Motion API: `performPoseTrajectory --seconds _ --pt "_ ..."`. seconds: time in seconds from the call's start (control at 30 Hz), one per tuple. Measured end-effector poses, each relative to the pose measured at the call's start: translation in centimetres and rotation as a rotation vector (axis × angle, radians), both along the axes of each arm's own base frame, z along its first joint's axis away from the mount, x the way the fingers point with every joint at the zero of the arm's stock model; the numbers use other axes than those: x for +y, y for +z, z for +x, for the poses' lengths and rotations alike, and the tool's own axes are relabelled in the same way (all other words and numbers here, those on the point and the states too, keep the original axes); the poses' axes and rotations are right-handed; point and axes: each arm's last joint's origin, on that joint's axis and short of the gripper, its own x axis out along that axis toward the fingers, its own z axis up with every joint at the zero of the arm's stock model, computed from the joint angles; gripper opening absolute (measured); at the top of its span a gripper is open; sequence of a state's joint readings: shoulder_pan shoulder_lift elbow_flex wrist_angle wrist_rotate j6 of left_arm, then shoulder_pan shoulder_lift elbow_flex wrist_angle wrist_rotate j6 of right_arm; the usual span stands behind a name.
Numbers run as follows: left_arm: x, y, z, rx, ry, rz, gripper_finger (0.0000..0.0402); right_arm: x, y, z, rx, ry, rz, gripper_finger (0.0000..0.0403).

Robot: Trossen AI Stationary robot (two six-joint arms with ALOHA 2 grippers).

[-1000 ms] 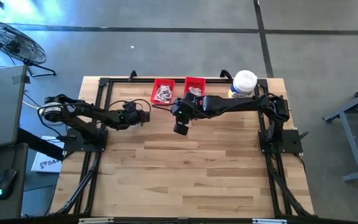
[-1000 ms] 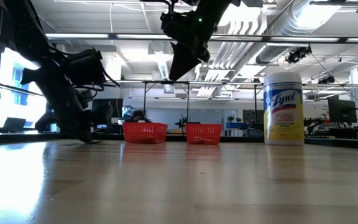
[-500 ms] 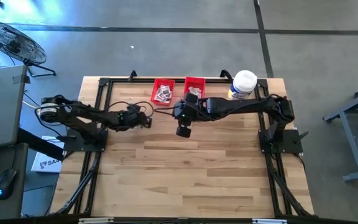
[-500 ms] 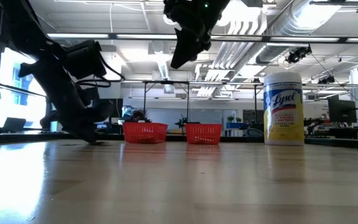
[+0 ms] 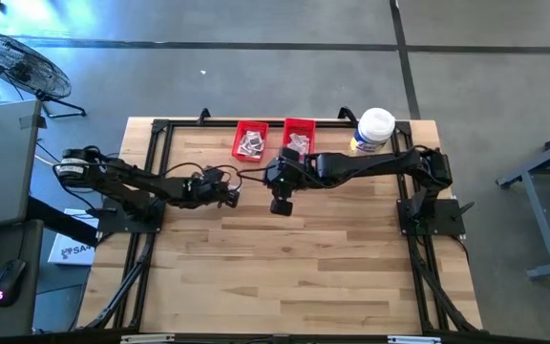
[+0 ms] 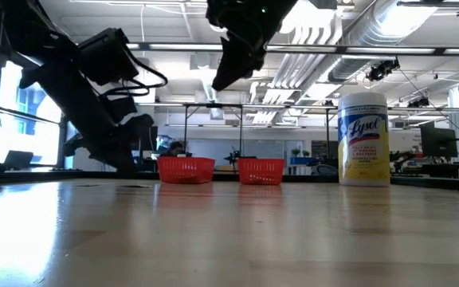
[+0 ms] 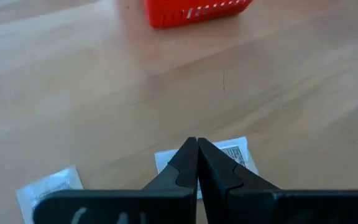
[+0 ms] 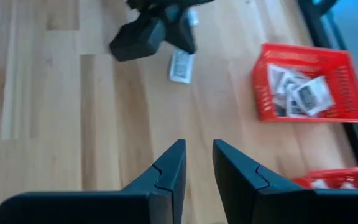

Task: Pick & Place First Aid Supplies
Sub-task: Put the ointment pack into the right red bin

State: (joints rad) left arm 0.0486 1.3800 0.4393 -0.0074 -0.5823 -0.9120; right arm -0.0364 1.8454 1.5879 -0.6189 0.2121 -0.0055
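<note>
The left gripper (image 7: 196,144), fingers pressed together, is held over 2 packets (image 7: 229,152) near the red bin (image 5: 250,140); the right gripper (image 8: 197,152) is parted.

Left gripper (image 7: 196,155) reaches in low over the table, fingers pressed together — right gripper (image 8: 196,163) hangs high, fingers parted.

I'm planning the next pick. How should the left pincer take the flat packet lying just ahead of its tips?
The small flat white packet with dark print lies flat on the wooden table, so come from straight above. The left pincer, now shut, probably has to open and straddle two opposite edges, closing across its narrow width.
</note>
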Motion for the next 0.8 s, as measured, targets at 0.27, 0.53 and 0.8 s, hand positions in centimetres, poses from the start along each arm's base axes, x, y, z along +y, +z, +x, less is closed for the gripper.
performPoseTrajectory --seconds 0.27,0.53,0.8 --pt "-0.3 0.4 0.9 0.051 -0.308 0.035 0.0057 0.0 -2.0 -0.4 0.040 -0.002 0.005 0.0074" --pt "0.5 0.2 0.7 0.274 -0.749 0.202 0.0138 0.0 -1.8 -0.2 0.017 0.003 0.011 0.0074" --pt "1.7 -0.1 0.2 0.377 -0.875 0.230 0.0138 0.1 -1.8 -0.2 0.017 0.013 0.031 0.0074"
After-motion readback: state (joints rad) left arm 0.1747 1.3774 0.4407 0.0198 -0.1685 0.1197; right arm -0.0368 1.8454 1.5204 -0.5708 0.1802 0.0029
